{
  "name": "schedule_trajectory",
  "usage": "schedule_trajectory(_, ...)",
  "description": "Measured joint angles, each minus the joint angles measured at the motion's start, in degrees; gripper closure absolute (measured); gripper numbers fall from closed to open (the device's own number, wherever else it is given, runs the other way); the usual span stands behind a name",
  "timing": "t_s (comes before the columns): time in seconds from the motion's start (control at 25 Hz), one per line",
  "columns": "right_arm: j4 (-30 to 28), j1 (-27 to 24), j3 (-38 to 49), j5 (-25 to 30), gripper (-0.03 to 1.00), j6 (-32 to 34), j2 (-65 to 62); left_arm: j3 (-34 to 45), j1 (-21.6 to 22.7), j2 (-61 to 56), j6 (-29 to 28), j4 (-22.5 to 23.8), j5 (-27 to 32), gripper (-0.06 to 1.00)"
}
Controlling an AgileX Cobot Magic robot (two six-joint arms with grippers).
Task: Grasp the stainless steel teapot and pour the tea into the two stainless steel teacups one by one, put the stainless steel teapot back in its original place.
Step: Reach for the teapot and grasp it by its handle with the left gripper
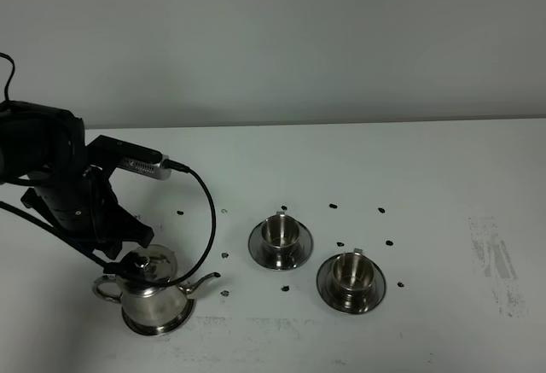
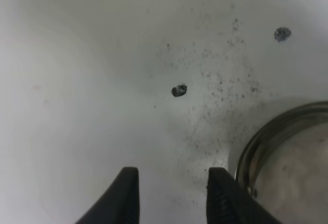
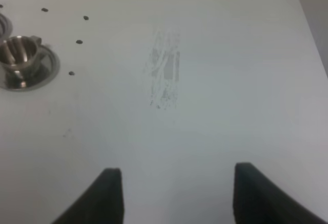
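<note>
My left gripper [image 2: 173, 175], jaws part open, hangs over bare table [image 2: 77, 80]. The pot [image 1: 153, 292] stands just beside it, and a steel rim [image 2: 266, 137] edges one finger. My right gripper [image 3: 177, 170] gapes over open table, a cup [image 3: 18, 52] well off.

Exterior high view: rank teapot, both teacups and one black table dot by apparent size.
1. teapot
2. right teacup and left teacup: look alike, not ranked
3. black dot

wall [image 1: 273, 40]: plain grey | tabletop [image 1: 444, 168]: white, scuffed patch at right
</note>
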Motion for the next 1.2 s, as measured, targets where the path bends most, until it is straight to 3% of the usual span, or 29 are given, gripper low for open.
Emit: schedule_trajectory(1.2, 0.0, 0.0, 0.0, 0.0, 0.48, -0.02, 0.0, 0.0, -0.33, 0.74, 0.05, 0.39, 4.41, 0.56)
